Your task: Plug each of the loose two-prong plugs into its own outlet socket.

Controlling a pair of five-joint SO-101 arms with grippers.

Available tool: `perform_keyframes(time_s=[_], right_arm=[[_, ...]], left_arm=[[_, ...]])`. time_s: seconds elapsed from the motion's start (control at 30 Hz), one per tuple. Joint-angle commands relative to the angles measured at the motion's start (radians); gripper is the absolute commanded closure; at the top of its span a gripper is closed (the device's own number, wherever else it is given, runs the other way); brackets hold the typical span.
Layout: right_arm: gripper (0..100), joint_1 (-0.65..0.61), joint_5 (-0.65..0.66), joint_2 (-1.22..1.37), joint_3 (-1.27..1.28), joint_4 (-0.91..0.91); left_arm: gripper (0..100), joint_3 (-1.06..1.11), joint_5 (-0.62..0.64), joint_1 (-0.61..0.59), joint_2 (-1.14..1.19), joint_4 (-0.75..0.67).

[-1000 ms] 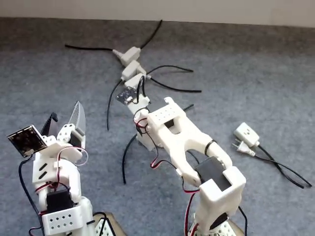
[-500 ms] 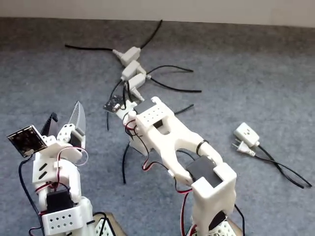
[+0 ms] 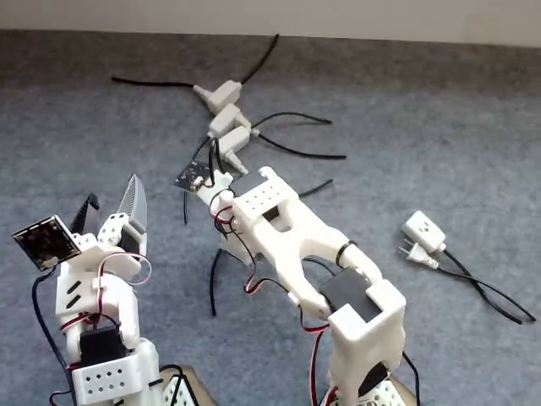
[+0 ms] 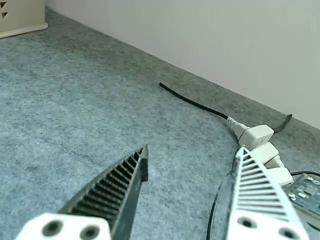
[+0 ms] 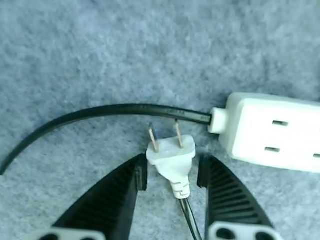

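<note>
A white two-prong plug [image 5: 170, 155] lies on the grey carpet, prongs pointing at a black cable [image 5: 100, 115]. My right gripper [image 5: 172, 170] is open, with a black finger close on each side of the plug body. Beside it lies a white outlet block [image 5: 272, 132]. From above, the right arm [image 3: 287, 228] stretches to a chain of white outlet blocks [image 3: 228, 121]. A second loose plug [image 3: 418, 254] lies beside another outlet [image 3: 423, 229] at the right. My left gripper [image 3: 112, 193] is open and holds nothing, off to the left of the chain.
Thin black cables [image 3: 296, 152] trail across the carpet around the outlet chain and from the right-hand plug [image 3: 482, 292]. In the left wrist view the open left gripper [image 4: 193, 152] faces a wall, with outlets [image 4: 257, 135] and a black cord [image 4: 195, 102] ahead.
The right arm has swung left and slightly back from the outlet chain, with most of that motion earlier. The left arm has not moved.
</note>
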Motion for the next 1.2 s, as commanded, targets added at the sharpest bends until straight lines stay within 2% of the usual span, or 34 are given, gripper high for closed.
perform_keyframes(time_s=[0.0,0.23,0.37,0.47,0.67,1.07,1.17], right_arm=[[82.4,-0.002,0.009,0.033,-0.031,-0.013],[82.7,-0.002,0.005,0.084,-0.039,-0.013],[90.7,-0.002,0.005,0.084,-0.041,0.005],[88.5,-0.002,0.006,0.084,-0.042,0.041],[77.9,-0.004,0.005,0.084,-0.042,0.044],[78.0,0.013,0.005,0.085,-0.041,0.044],[83.1,0.041,0.003,0.085,-0.041,0.044]], left_arm=[[73,0.016,0.006,-0.007,-0.010,-0.021],[73,0.016,0.006,-0.007,-0.010,-0.021],[73,0.016,0.006,-0.007,-0.010,-0.021],[73,0.016,0.006,-0.007,-0.010,-0.021],[73,0.016,0.006,-0.007,-0.010,-0.021],[73,0.016,0.006,-0.007,-0.010,-0.021],[73,0.016,0.006,-0.007,-0.010,-0.021]])
